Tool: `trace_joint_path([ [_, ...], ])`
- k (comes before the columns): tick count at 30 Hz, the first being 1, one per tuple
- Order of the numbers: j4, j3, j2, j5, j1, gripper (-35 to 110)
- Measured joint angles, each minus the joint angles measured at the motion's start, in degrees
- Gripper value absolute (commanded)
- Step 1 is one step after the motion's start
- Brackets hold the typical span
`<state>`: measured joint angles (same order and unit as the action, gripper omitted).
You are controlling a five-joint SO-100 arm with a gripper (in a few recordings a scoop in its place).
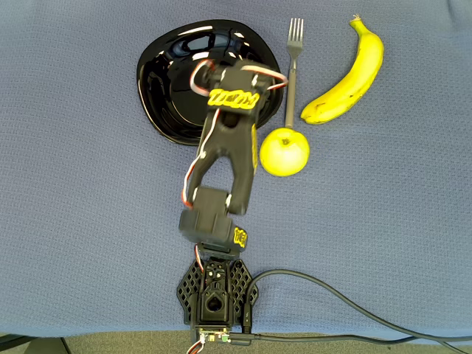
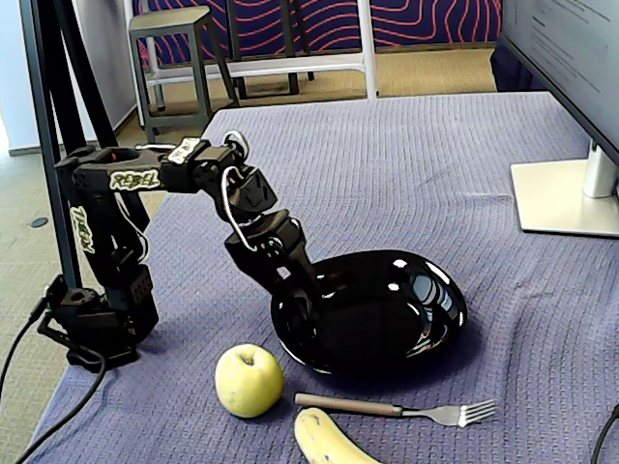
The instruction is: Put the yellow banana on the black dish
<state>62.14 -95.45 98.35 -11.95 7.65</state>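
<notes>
Blue woven cloth covers the worktop [image 1: 74, 221], and on it, toward the far edge in the overhead view, lie four things in a loose row. The black dish [image 1: 166, 81] sits leftmost; just right of it a grey metal fork [image 1: 293, 66] lies with its tines toward the far edge and its handle end next to a round yellow-green apple [image 1: 284, 152]. Right of the fork, apart from it, the yellow banana [image 1: 346, 77] lies on the cloth at a slant, its stem toward the far right corner and its blunt end near the fork's handle and the apple.

The black arm, lettered in yellow, reaches from its base at the near edge out over the dish. In the fixed view the claw [image 2: 300, 290] is low at the dish's left rim [image 2: 290, 338]; its dark fingers blend with the glossy black, so I cannot tell how far apart they stand, and nothing can be seen held in them.

The fork and the apple lie between the dish and the banana. The banana is well apart from the claw, on the other side of the fork. A grey monitor foot [image 2: 566, 198] stands at the right edge in the fixed view.
</notes>
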Motion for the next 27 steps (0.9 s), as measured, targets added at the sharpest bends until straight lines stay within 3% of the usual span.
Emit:
trace_joint_path([
  [8, -2.4, 9.9, -9.6, -22.2, 4.3, 14],
  [15, 2.2, 20.0, -15.8, -37.9, 5.2, 21],
  [27, 11.0, 37.1, -30.3, -59.3, 12.7, 17],
])
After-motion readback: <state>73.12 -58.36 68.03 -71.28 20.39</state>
